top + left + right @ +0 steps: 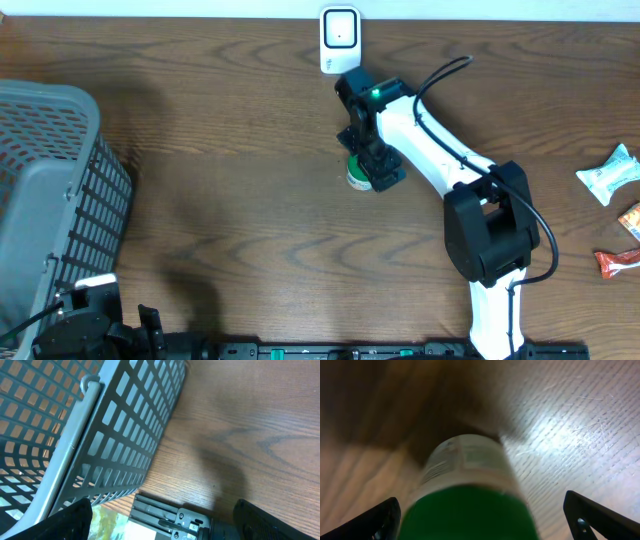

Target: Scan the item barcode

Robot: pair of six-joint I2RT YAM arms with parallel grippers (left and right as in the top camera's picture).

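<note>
1. Table (230,200): bears the whole job, nothing scanned as yet; brown wood, flat, with long wavy grain and a dull sheen.
2. Basket (50,180): plays no visible part in the scan; grey plastic, open grid walls, rounded rim, at the left edge.
3. Right gripper (375,165): spread wide astride the bottle and touching neither side, so the grasp is judged not yet made; black fingers (370,522) on a white arm (430,140).
4. Left gripper (162,517): sits beside the basket, spread wide, holding nothing; black and blunt.
5. Scanner (340,40): stands at the far edge; white, boxy, smooth, with rounded corners.
6. Bottle (470,490): stands on the table near the scanner, between the right fingers; round, pale label, glossy green cap; no barcode in sight. Left to do, by judgement: close, lift, turn the code to the scanner.
</note>
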